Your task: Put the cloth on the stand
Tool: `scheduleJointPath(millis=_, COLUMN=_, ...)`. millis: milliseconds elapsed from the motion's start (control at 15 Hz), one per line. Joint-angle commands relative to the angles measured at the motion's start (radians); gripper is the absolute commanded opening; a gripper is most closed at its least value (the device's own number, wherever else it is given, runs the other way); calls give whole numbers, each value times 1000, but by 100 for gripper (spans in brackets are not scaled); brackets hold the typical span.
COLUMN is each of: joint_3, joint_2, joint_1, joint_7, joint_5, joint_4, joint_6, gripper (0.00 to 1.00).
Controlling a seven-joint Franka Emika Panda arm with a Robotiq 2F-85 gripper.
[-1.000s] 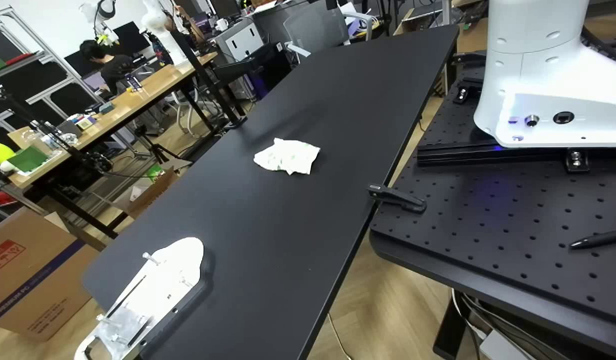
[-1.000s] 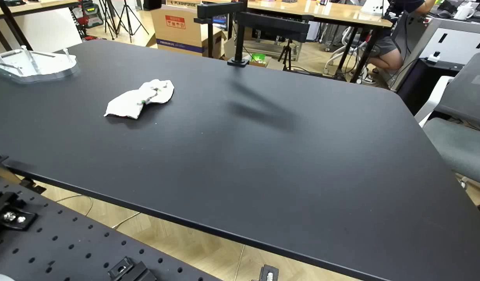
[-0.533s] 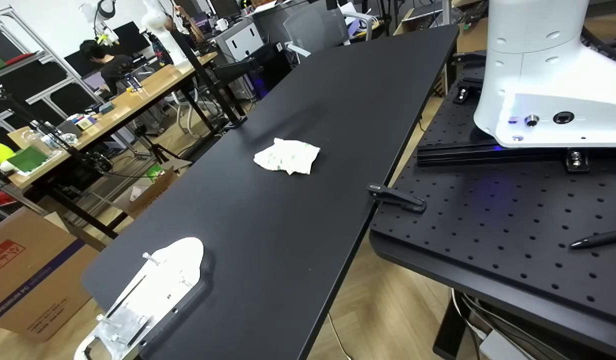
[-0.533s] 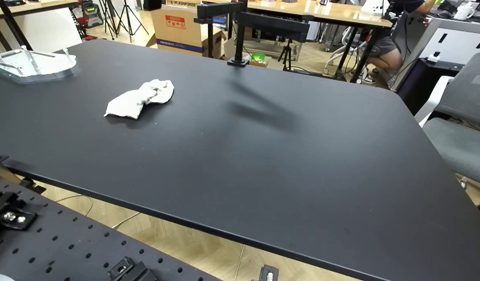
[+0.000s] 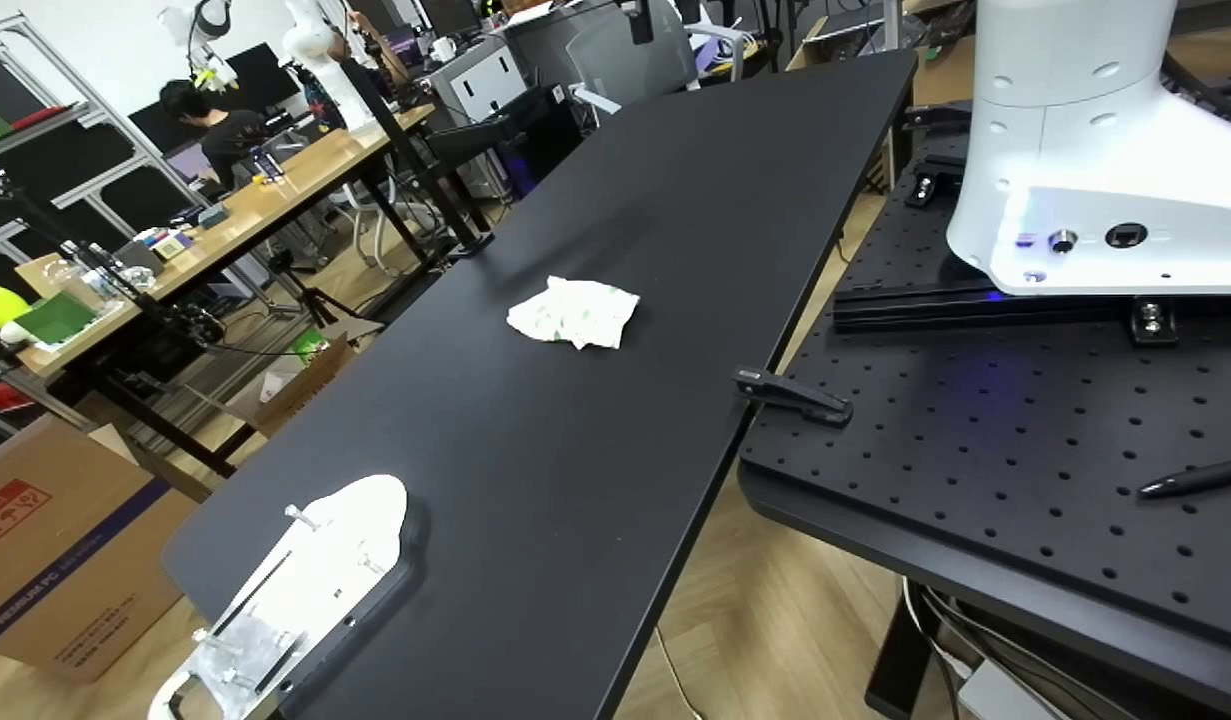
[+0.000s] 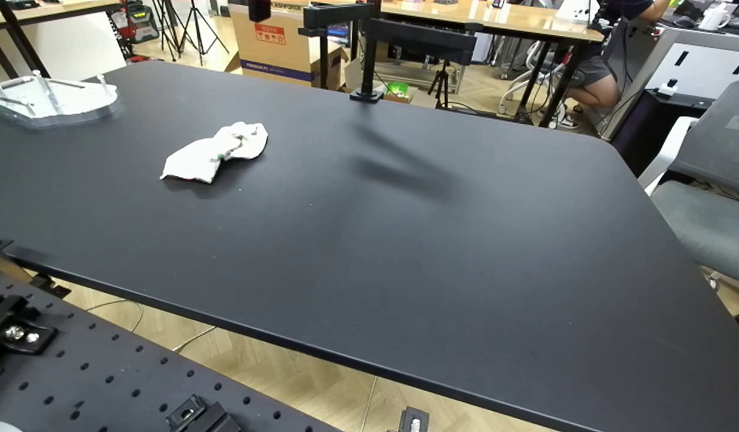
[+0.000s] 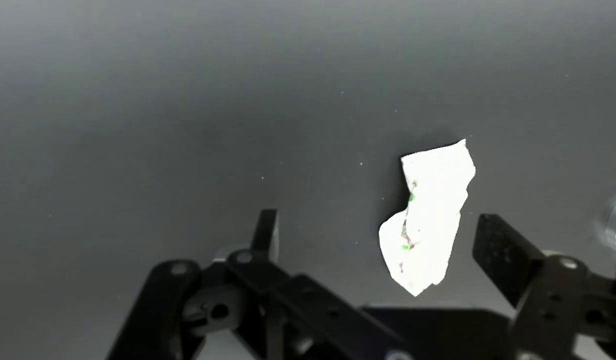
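Observation:
The cloth [image 5: 575,312] is white, crumpled, with small green marks. It lies on the black table in both exterior views [image 6: 210,155] and in the wrist view [image 7: 433,210]. The stand [image 5: 330,545] is a white board with upright pegs at one end of the table, also at the left in an exterior view [image 6: 60,99]. My gripper [image 7: 379,232] is open and empty above the table. In the wrist view the cloth shows between the fingers, nearer the right one. Only a black tip of the gripper [image 5: 640,22] shows at the top edge in both exterior views [image 6: 260,11].
A black post with an arm [image 6: 367,66] is fixed at the table's far edge. A black clamp [image 5: 793,395] sits at the near edge beside the perforated base plate [image 5: 975,430]. The white robot base [image 5: 1085,180] stands there. A grey chair [image 6: 717,174] stands by the table's end.
The gripper tip has come slightly lower into both exterior views and shifted sideways. The cloth and the stand have not moved.

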Motion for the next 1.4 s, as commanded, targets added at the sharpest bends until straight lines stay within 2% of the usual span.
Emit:
scheduleJointPath(millis=0, joint_3=89, joint_2=228, joint_1=22, joint_7=50, joint_5=-37, joint_4=66, joint_6=217, gripper=100)
scheduleJointPath(millis=200, joint_3=141, joint_2=415, joint_1=30, joint_7=93, joint_5=-54, joint_4=136, joint_6=349, gripper=100)
scheduleJointPath(millis=333, joint_3=173, joint_2=543, joint_1=47, joint_7=108, joint_5=-59, joint_4=198, joint_6=392, gripper=100)
scheduleJointPath(millis=667, joint_3=245, joint_2=759, joint_1=106, joint_7=108, joint_5=-45, joint_4=342, joint_6=406, gripper=100)
scheduleJointPath(millis=733, joint_3=232, joint_2=682, joint_1=87, joint_7=77, joint_5=-39, joint_4=268, joint_6=410, gripper=100)
scheduleJointPath(millis=867, joint_3=244, joint_2=723, joint_1=93, joint_7=78, joint_5=-38, joint_4=290, joint_6=414, gripper=100)
scheduleJointPath(millis=1067, joint_3=238, joint_2=713, joint_1=85, joint_7=75, joint_5=-38, joint_4=286, joint_6=414, gripper=100)
scheduleJointPath(millis=1267, joint_3=234, joint_2=772, joint_1=106, joint_7=198, joint_5=-131, joint_4=306, joint_6=459, gripper=100)
scheduleJointPath(millis=1333, joint_3=228, joint_2=800, joint_1=120, joint_7=282, joint_5=-193, joint_4=316, joint_6=488, gripper=100)
